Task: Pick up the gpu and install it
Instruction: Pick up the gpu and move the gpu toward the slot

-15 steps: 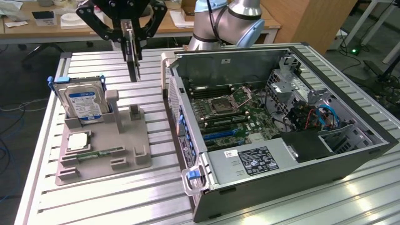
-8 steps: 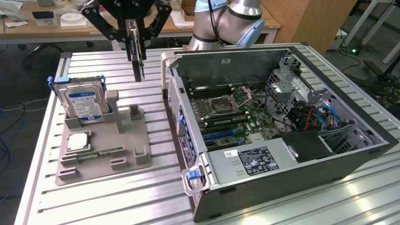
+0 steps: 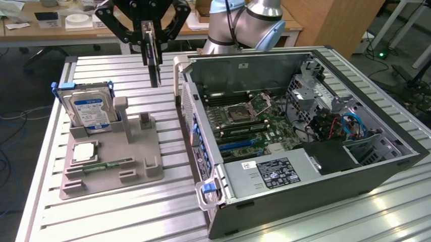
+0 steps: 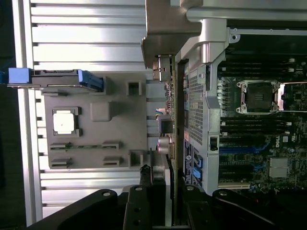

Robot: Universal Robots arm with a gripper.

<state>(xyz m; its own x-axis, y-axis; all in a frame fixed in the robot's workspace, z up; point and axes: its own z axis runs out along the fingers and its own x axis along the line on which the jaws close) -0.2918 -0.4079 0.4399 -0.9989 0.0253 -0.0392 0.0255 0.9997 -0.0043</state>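
The gpu hangs edge-on as a thin dark card, held upright above the table between the grey holder and the open computer case. My gripper is shut on its upper end. In the wrist view the gpu runs away from my gripper along the case's side wall, and its pale metal bracket is at the far end. The motherboard lies exposed inside the case, to the exterior view's right of the card.
A grey holder on the slatted metal table carries a blue-labelled hard drive, a square processor chip and a narrow green memory stick. Desks with clutter stand behind the table.
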